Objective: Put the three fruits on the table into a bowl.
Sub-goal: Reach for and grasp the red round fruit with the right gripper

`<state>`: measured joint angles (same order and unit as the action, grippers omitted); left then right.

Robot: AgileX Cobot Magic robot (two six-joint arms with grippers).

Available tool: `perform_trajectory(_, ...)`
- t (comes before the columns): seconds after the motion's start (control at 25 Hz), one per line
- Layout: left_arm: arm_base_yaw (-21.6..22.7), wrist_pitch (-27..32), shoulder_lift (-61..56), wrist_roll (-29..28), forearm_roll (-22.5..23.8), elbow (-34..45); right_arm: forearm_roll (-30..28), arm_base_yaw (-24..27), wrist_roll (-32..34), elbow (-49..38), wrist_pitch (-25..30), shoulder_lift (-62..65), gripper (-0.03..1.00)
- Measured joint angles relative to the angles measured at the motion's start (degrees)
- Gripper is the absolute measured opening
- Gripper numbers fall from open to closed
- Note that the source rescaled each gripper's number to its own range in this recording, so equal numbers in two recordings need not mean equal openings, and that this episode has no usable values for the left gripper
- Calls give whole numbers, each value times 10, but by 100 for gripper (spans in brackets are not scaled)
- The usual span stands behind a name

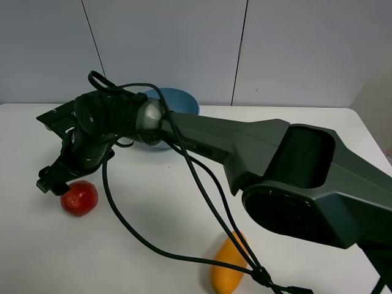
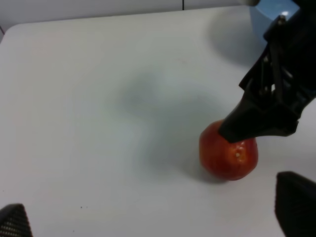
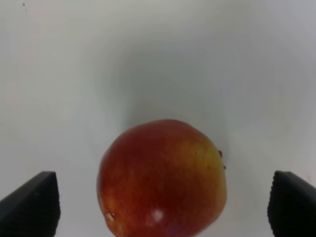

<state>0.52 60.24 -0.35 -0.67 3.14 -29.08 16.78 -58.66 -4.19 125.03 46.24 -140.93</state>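
The round red fruit (image 1: 79, 198) lies on the white table (image 1: 153, 202) at the left. My right gripper (image 1: 56, 181) reaches across the middle and hangs just above it. In the right wrist view the right gripper (image 3: 160, 205) is open wide, with the red fruit (image 3: 163, 180) between its fingertips (image 3: 29, 202). The left wrist view shows the red fruit (image 2: 228, 153) under the right gripper (image 2: 256, 123). The left gripper (image 2: 155, 217) is open and empty. The orange-yellow mango (image 1: 228, 269) lies at the front. The light-blue bowl (image 1: 177, 101) stands at the back, partly behind the arm. The lime is out of view.
The right arm's dark body (image 1: 294, 177) and its black cables (image 1: 184, 254) cross the table from the right to the left. The bowl's edge (image 2: 274, 12) shows in the left wrist view. A grey panelled wall (image 1: 245, 43) stands behind the table.
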Motion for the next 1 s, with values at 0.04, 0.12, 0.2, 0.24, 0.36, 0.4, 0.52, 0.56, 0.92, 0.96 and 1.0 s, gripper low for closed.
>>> perform_trajectory(0.04,0,0,0,0,0,0,2,0,-1,0,-3,-4,67)
perform_trajectory(0.12,0,0,0,0,0,0,3,-1,-2,0,-8,-12,84)
perform_trajectory(0.2,0,0,0,0,0,0,3,-1,-2,0,-12,-22,95)
perform_trajectory(0.24,0,0,0,0,0,0,3,-1,-2,0,-15,-26,97)
perform_trajectory(0.36,0,0,0,0,0,1,3,-1,-2,0,-29,-36,99)
perform_trajectory(0.4,0,0,0,0,0,1,3,-1,-1,0,-31,-38,100)
perform_trajectory(0.52,0,0,0,0,0,1,3,-1,5,0,-35,-50,100)
perform_trajectory(0.56,0,0,0,0,0,1,3,-1,9,0,-35,-53,100)
perform_trajectory(0.92,0,0,0,0,0,1,5,-1,14,0,-36,-61,81)
perform_trajectory(0.96,0,0,0,0,0,1,7,-1,14,0,-37,-61,70)
perform_trajectory(1.0,0,0,0,0,0,1,10,-1,14,0,-39,-61,57)
